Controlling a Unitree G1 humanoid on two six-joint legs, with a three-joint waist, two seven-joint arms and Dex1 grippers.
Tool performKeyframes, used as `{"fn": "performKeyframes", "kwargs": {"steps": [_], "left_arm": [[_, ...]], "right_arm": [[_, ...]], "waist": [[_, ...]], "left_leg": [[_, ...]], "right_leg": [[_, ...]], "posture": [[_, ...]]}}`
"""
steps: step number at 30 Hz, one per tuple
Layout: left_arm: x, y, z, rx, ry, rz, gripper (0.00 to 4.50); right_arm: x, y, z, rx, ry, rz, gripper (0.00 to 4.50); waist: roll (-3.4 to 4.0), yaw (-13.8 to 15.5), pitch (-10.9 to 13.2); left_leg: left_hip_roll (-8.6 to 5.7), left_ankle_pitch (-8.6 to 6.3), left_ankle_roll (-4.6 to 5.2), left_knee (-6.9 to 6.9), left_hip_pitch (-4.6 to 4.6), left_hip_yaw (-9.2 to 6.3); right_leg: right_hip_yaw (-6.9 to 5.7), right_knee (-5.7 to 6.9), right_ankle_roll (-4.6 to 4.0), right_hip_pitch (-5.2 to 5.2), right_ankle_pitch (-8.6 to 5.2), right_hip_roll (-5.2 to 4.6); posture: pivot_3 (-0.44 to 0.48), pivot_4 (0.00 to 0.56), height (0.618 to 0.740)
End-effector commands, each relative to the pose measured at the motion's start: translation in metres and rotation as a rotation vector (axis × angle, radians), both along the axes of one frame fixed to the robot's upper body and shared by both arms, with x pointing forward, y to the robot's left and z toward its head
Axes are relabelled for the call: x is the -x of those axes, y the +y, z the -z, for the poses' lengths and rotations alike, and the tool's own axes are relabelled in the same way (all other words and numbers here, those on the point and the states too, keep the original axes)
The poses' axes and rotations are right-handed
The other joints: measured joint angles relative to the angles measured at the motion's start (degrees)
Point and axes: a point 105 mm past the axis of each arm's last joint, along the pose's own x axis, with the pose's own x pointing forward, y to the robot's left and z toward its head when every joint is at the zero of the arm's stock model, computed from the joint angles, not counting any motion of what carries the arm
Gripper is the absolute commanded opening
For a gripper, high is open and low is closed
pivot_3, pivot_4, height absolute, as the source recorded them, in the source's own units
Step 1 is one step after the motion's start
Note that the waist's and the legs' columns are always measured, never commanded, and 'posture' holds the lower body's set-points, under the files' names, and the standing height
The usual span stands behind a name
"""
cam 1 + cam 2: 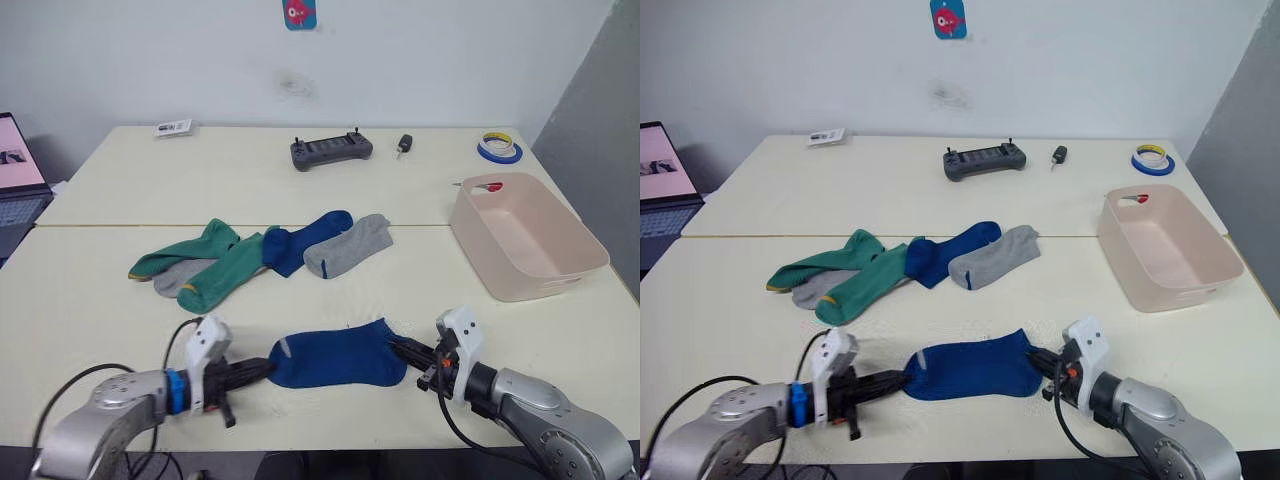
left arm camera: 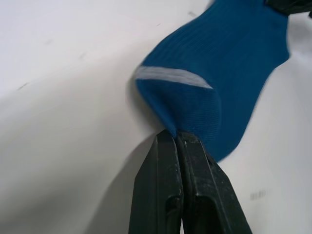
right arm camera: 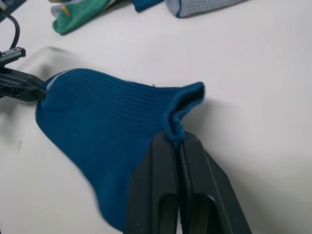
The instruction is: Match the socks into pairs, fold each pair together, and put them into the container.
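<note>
sock: 1 dark blue sock [image 1: 338,354] lies bottom centre, stretched flat, probably for folding
left gripper [image 2: 177,139]: pinching the toe
right gripper [image 3: 176,144]: pinching the cuff
container [image 1: 560,265]: right edge, waiting

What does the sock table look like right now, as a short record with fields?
held sock: dark blue sock flat on the near table, stretched between both tools
left tool: shut on its toe end
right tool: shut on its cuff
sock pile: two green, two grey and one dark blue, overlapping at mid-table
container: at the robot's right, no socks inside
far edge: controller, tape roll
</note>
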Motion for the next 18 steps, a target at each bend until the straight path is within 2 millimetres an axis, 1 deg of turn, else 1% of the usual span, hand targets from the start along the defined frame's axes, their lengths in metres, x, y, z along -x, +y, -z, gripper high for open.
{"fn": "performKeyframes", "kwargs": {"steps": [1, 4, 7, 10, 12, 15, 18], "left_arm": [[0.0, 0.016, -0.002, -0.025, -0.003, -0.043, 0.03], [-0.002, 0.009, 0.001, -0.018, -0.019, -0.04, 0.03], [-0.004, 0.002, 0.001, -0.016, -0.036, -0.034, 0.03], [-0.003, 0.0, 0.002, 0.006, -0.031, -0.032, 0.0], [0.001, 0.004, 0.006, -0.016, -0.024, -0.015, 0.0], [-0.002, 0.015, 0.007, -0.059, -0.066, -0.039, 0.62], [-0.007, 0.025, 0.001, -0.067, -0.109, -0.069, 1.49]], "right_arm": [[0.001, 0.009, -0.008, -0.011, -0.051, -0.03, 0.0], [-0.002, 0.013, 0.0, 0.007, -0.038, -0.023, 0.0], [-0.005, 0.01, 0.006, 0.023, -0.029, 0.001, 0.0], [-0.005, 0.007, 0.01, 0.041, -0.025, 0.009, 0.76], [-0.004, 0.005, 0.01, 0.045, -0.028, 0.01, 1.38], [-0.005, 0.0, 0.008, 0.055, -0.037, 0.019, 2.43], [-0.007, -0.006, 0.005, 0.062, -0.053, 0.026, 3.52]], "waist": [[0.0, 0.2, 0.0], [-0.01, 0.2, 0.0], [-0.01, 0.3, 0.0], [-0.02, 0.4, 0.0], [-0.02, 0.4, 0.0], [-0.01, 0.4, 0.0], [0.0, 0.4, 0.0]], "left_leg": [[-0.02, 0.0, 0.0, 0.0, 0.0, 0.01], [-0.03, 0.0, 0.0, 0.01, -0.01, 0.01], [-0.04, 0.0, 0.0, 0.01, -0.02, 0.01], [-0.06, 0.0, 0.0, 0.02, -0.02, 0.02], [-0.06, 0.0, 0.0, 0.02, -0.02, 0.03], [-0.05, 0.0, 0.0, 0.01, -0.01, 0.03], [-0.04, 0.0, 0.0, 0.01, 0.02, 0.01]], "right_leg": [[0.0, -0.01, 0.0, 0.01, 0.0, -0.02], [-0.01, -0.02, 0.0, 0.01, 0.0, -0.03], [-0.01, -0.02, 0.0, 0.01, 0.0, -0.05], [-0.01, -0.02, 0.0, 0.03, 0.0, -0.07], [-0.01, -0.02, 0.0, 0.03, 0.0, -0.07], [-0.01, -0.02, 0.0, 0.02, 0.0, -0.07], [-0.03, -0.01, 0.0, 0.04, 0.0, -0.06]], "posture": [[0.0, 0.15, 0.74], [0.0, 0.15, 0.74], [0.0, 0.15, 0.74], [0.0, 0.15, 0.74], [0.0, 0.15, 0.74], [0.0, 0.15, 0.74], [0.0, 0.15, 0.74]]}}
